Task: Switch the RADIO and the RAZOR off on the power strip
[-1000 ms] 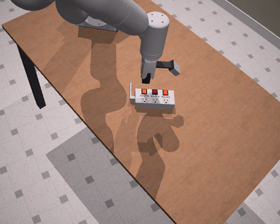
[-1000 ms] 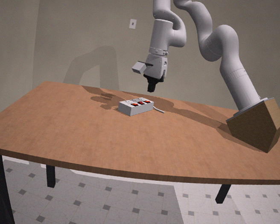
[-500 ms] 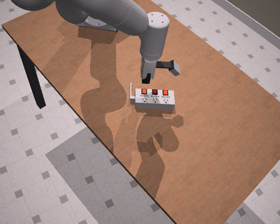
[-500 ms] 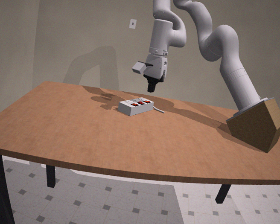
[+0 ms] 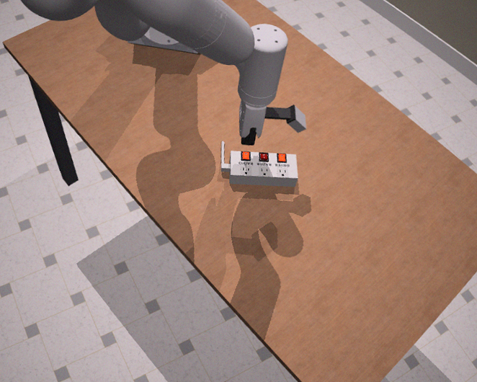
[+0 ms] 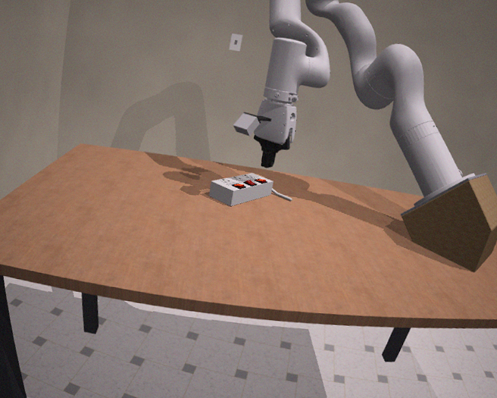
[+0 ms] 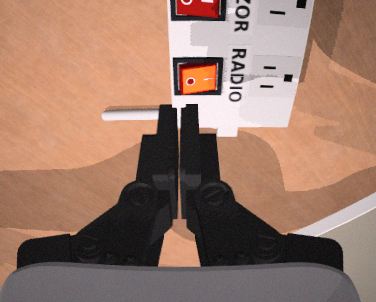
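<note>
The white power strip (image 5: 263,182) (image 6: 223,194) (image 7: 265,112) lies flat, switches up. The RADIO switch (image 5: 245,155) (image 6: 261,181) (image 7: 199,78), at the cord end, is bright orange and looks lit. The middle RAZOR switch (image 5: 263,157) (image 6: 250,182) (image 7: 197,7) is dark red and unlit. The third switch (image 5: 281,157) (image 6: 238,185) is bright orange; it is outside the wrist view. My gripper (image 5: 247,143) (image 6: 266,165) (image 7: 179,129) is shut and empty. Its tips are above the strip, apart from it, and appear just beside the RADIO switch in the wrist view.
A short white cord (image 5: 222,152) (image 6: 282,195) (image 7: 130,115) sticks out at the strip's RADIO end. The wrist camera (image 5: 298,119) (image 6: 245,123) juts from the gripper's side. The arm's base block (image 6: 450,238) stands on the wooden table (image 5: 373,215) (image 6: 289,261).
</note>
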Controlling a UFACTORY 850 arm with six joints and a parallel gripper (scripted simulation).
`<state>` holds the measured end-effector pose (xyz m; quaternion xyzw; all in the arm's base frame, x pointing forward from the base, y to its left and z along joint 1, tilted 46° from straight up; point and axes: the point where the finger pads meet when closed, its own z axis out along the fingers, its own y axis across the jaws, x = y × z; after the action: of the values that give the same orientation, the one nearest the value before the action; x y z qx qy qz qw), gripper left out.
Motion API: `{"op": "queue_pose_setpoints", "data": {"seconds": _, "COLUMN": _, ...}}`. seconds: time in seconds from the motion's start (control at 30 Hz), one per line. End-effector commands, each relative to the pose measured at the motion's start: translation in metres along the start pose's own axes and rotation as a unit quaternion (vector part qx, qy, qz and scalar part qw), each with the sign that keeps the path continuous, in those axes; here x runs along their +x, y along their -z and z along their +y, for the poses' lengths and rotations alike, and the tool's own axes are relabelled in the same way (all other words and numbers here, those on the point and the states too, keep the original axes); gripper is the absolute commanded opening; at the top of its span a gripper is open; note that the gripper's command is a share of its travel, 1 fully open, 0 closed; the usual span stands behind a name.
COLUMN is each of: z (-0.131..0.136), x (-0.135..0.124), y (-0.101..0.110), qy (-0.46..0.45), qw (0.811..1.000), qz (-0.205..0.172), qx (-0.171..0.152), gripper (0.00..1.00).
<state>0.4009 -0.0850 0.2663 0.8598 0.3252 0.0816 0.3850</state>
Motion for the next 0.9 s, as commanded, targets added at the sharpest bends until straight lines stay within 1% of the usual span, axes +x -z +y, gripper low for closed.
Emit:
{"op": "queue_pose_setpoints", "data": {"seconds": 0.0, "z": 0.0, "x": 0.0, "y": -0.004, "qy": 0.0, "qw": 1.0, "qz": 0.001, "qx": 0.0, "gripper": 0.0}}
{"op": "queue_pose_setpoints", "data": {"seconds": 0.43, "z": 0.001, "x": 0.0, "y": -0.021, "qy": 0.0, "qw": 1.0, "qz": 0.001, "qx": 0.0, "gripper": 0.0}}
{"op": "queue_pose_setpoints", "data": {"seconds": 0.87, "z": 0.001, "x": 0.0, "y": -0.031, "qy": 0.0, "qw": 1.0, "qz": 0.001, "qx": 0.0, "gripper": 0.0}}
